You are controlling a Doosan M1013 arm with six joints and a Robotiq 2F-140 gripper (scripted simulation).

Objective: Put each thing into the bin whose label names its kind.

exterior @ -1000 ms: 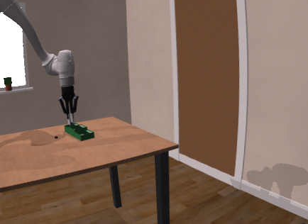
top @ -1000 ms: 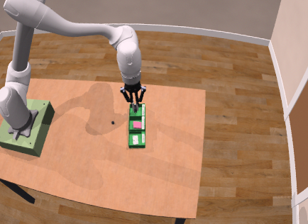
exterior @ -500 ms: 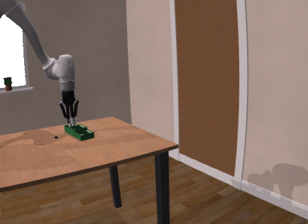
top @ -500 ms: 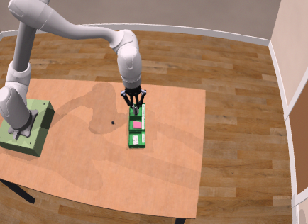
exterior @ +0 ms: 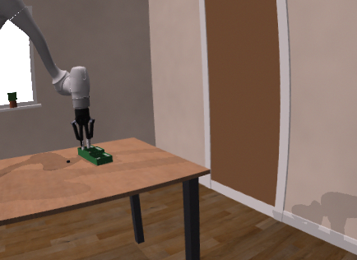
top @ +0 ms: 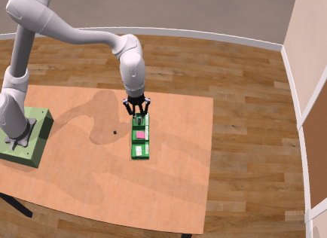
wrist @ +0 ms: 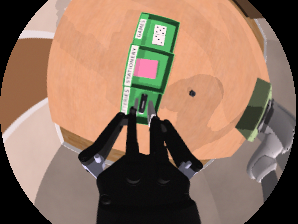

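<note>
The green bin [wrist: 134, 94] under my gripper has a partly hidden label ending in "ERIES". A small black cylinder [wrist: 143, 103] [top: 139, 121] is low in or over this bin, between the fingertips, with a gap on each side. My gripper [wrist: 142, 104] [top: 139, 120] [exterior: 85, 147] is slightly open, pointing down. The STATIONERY bin [wrist: 165, 70] in the middle holds a pink flat block [wrist: 146, 68] [top: 140, 135]. The GAMES bin [wrist: 171, 38] at the far end holds a white thing with black dots [wrist: 159, 35] [top: 139, 151]. A small black thing [top: 114, 132] [exterior: 68, 161] [wrist: 192, 93] lies on the table.
The three bins stand in a row, touching. The small black thing on the table is on the arm-base side of the row. The arm's green base block [top: 42, 132] [wrist: 254, 112] stands farther off on that side. The table's edge [top: 212, 135] is beyond the labelled side.
</note>
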